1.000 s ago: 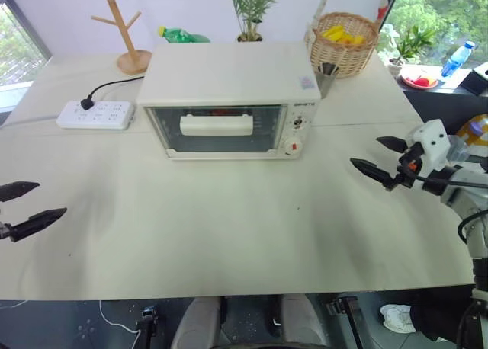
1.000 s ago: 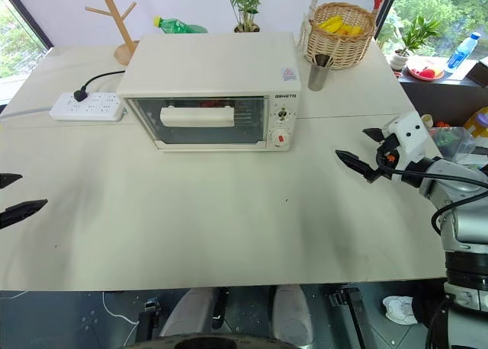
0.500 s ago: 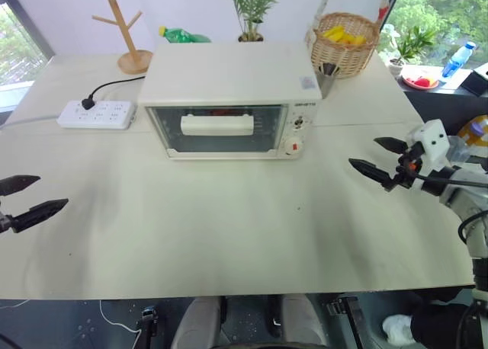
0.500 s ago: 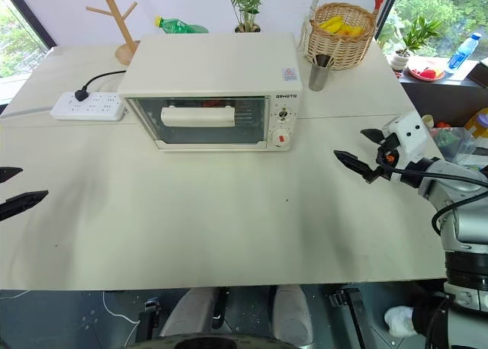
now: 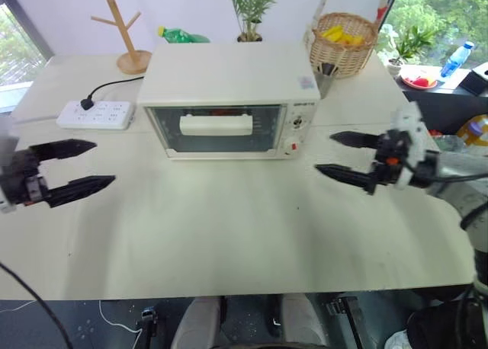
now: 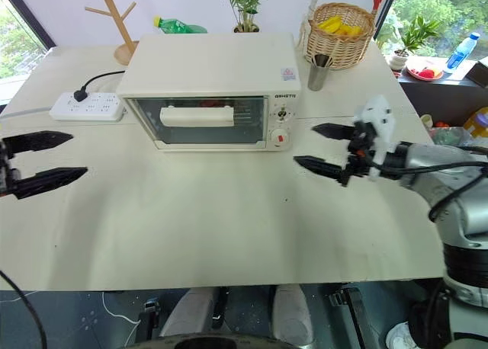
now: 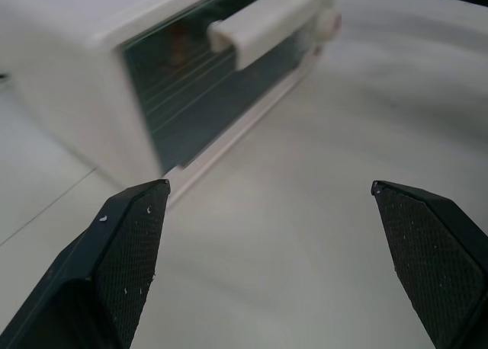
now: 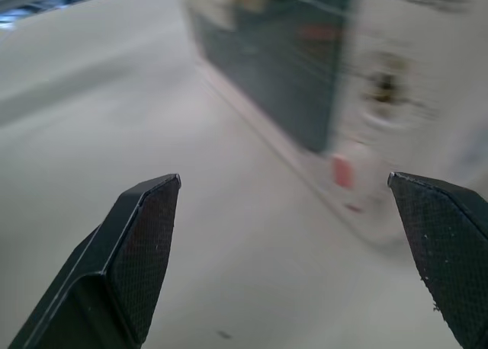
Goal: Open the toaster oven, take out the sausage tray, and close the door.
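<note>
The cream-white toaster oven [image 5: 229,82] stands at the back middle of the table with its glass door [image 5: 217,132] shut and the bar handle [image 5: 216,124] across it. A bit of red shows through the glass above the handle; the sausage tray is hidden inside. My left gripper [image 5: 104,162] hovers open to the left of the oven, pointing at it, with nothing between its fingers. My right gripper [image 5: 324,152] hovers open just right of the knob panel and its red dial [image 5: 292,145]. The left wrist view shows the door's handle [image 7: 267,21] ahead of that open gripper [image 7: 268,184].
A white power strip [image 5: 95,114] with a black cable lies left of the oven. Behind stand a wooden rack [image 5: 126,29], a green bottle [image 5: 179,35] and a plant. A wicker basket [image 5: 345,40] and a metal cup [image 5: 328,73] sit at the back right.
Both grippers have swung inward toward the oven and risen a little, turning to point at it. Both stayed open. The oven has not moved.
</note>
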Available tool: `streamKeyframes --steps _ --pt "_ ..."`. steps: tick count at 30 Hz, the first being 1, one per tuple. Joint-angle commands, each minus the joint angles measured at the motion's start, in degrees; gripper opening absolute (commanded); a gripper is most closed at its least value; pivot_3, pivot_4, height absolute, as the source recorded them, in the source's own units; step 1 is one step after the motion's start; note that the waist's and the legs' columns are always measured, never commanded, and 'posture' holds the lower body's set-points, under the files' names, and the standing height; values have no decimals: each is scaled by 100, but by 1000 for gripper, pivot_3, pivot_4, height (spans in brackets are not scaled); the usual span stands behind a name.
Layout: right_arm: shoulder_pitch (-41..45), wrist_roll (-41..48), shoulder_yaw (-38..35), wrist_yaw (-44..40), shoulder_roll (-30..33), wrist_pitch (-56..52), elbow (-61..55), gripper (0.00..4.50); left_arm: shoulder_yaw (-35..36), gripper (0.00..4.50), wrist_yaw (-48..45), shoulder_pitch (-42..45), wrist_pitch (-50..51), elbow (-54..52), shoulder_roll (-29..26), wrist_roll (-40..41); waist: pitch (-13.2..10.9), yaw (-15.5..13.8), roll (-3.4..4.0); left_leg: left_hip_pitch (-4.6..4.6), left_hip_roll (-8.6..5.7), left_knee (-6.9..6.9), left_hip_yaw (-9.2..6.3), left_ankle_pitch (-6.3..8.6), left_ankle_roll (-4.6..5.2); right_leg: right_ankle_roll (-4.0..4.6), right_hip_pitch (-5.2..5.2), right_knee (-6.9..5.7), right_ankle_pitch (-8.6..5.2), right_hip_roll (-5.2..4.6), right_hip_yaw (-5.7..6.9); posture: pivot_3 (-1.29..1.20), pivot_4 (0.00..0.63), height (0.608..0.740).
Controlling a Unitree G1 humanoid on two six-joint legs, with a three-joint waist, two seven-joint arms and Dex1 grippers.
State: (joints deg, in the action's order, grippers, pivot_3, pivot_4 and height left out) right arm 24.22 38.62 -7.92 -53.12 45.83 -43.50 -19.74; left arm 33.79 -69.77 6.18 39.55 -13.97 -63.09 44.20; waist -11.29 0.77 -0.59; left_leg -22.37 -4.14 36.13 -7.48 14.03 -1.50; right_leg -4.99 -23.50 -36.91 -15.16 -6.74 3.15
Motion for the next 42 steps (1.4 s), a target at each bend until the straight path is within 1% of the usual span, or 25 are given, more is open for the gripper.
streamKeyframes --steps 1,4,7,12,17,19,25,33,36,42 --pt "396 11 345 311 -330 -69 -212 4500 -436 4446 43 532 -5 12 -100 88 0 -6 0 -1 0 2 0 0 0 0 -3 -4 0 1 0 0 150 740" --pt "728 -321 906 528 -876 150 18 4500 -927 4446 12 1099 -98 203 -37 0 2 -10 -4 -1 -1 1 -2 -1 -1 0 -4 -7 0 12 1 0 150 740" --pt "993 -614 1260 658 -1302 318 329 4500 -1150 4446 -19 1371 -123 343 -33 -56 2 15 -3 -1 -1 0 0 -3 -4 -2 -8 -9 1 18 -3 0 150 740" --pt "1316 -1089 1720 700 -1848 720 880 4500 -1248 4446 -47 1505 -162 433 -54 -88 2 19 -3 -3 -4 -3 1 -4 -6 -9 -15 -13 7 21 -6 0 150 740" --pt "1585 -1328 1860 632 -2157 962 1296 4500 -1200 4446 -54 1497 -119 402 -67 -95 2 20 -3 -3 -4 -4 0 -11 -19 -10 -15 -15 7 22 -6 0 150 740" --pt "1621 -1354 1875 563 -2219 1017 1340 4500 -1180 4446 -45 1489 -110 399 -72 -100 2 19 -3 -3 -4 -3 0 -13 -22 -11 -15 -15 8 22 -7 0 150 740" --pt "1456 -1161 1868 274 -2274 1040 856 4500 -1113 4446 -40 1380 -130 452 -82 -155 2 20 -3 -3 -3 -3 -2 -16 -28 -11 -16 -20 9 23 -7 0 150 740" --pt "1131 -907 1864 125 -2254 939 284 4500 -1368 4446 -49 1605 -228 736 11 -306 2 33 -3 -3 -1 -6 -2 -16 -28 -11 -19 -21 9 26 -7 0 150 740" --pt "925 -867 1912 44 -2191 921 143 4500 -1511 4446 -49 1838 -194 856 92 -267 2 22 -4 -3 -2 -6 -2 -16 -28 -11 -18 -22 9 25 -7 0 150 740" --pt "479 -929 2051 -113 -2074 1037 -10 4500 -1964 4446 -22 2611 -121 1245 382 -344 3 16 -5 -3 -3 -2 -1 -17 -28 -12 -17 -23 9 25 -7 0 150 740"
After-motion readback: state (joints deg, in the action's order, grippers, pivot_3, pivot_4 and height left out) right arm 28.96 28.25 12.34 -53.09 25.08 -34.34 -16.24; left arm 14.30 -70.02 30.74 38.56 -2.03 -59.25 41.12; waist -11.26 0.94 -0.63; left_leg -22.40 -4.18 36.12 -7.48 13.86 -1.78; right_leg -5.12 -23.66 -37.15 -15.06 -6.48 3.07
